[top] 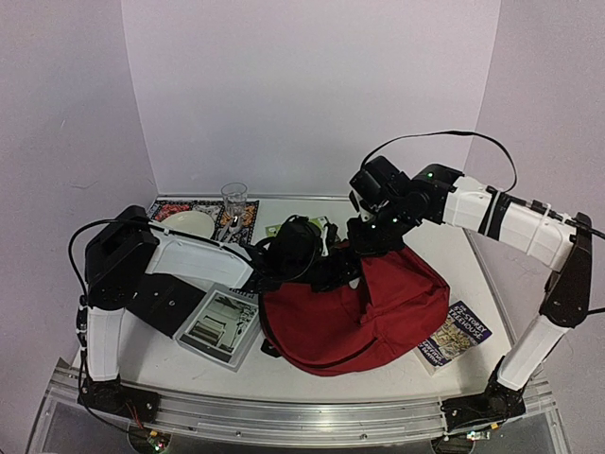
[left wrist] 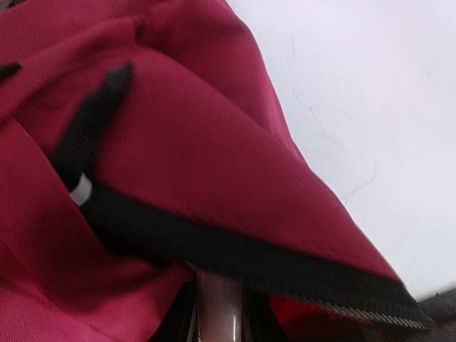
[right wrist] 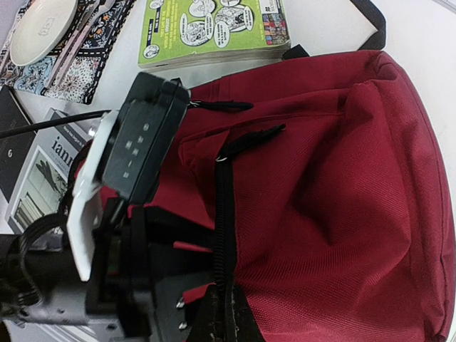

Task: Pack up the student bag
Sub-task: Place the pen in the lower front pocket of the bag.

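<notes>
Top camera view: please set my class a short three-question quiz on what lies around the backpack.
1. True or false: the glass stands upright.
2. What lies just right of the backpack? A a shoe; B a book; C a phone.
3. Fill in: the comic book beyond the backpack has a ____ cover.
Key: 1 true; 2 B; 3 green.
</notes>
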Robot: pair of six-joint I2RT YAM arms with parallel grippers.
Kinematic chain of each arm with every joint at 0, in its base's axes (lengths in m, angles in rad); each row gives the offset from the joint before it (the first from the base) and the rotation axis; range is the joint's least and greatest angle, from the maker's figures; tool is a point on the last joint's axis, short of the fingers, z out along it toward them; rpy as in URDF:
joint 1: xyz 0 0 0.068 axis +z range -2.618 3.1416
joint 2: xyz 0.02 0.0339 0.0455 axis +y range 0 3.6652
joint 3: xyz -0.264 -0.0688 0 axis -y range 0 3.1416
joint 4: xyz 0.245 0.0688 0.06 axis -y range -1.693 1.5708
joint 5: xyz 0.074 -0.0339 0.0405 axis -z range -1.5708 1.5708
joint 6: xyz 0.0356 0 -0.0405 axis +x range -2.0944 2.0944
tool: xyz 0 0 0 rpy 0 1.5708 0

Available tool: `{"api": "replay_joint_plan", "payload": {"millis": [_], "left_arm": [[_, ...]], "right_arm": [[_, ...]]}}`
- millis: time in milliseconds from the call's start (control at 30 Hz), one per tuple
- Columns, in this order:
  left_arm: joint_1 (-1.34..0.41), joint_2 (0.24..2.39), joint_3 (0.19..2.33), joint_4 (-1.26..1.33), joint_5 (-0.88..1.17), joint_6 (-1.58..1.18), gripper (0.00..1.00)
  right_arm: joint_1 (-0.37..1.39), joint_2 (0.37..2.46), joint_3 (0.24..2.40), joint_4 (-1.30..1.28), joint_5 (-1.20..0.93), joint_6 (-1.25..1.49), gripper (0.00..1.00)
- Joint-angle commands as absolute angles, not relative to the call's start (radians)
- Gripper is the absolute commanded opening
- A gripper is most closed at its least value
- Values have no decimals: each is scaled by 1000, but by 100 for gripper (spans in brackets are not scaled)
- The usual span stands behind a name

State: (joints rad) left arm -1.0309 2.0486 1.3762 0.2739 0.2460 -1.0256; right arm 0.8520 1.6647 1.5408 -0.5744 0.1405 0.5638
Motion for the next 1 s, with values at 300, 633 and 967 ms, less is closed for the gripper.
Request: {"api": "replay_joint_plan", "payload": {"millis": [300,633,967], "left_arm": [[-1039,2133,1393,604,114,-1197,0],[-1046,2219,1415,754,122,-1345,24],[-1048,2095,1236,756,80,-1319,52]], "right_arm": [[857,1623,1539,-543,86,571,0],[856,1629,1537,-537,78,566,0],[857,1622,1531,-540,122,557,0]]}}
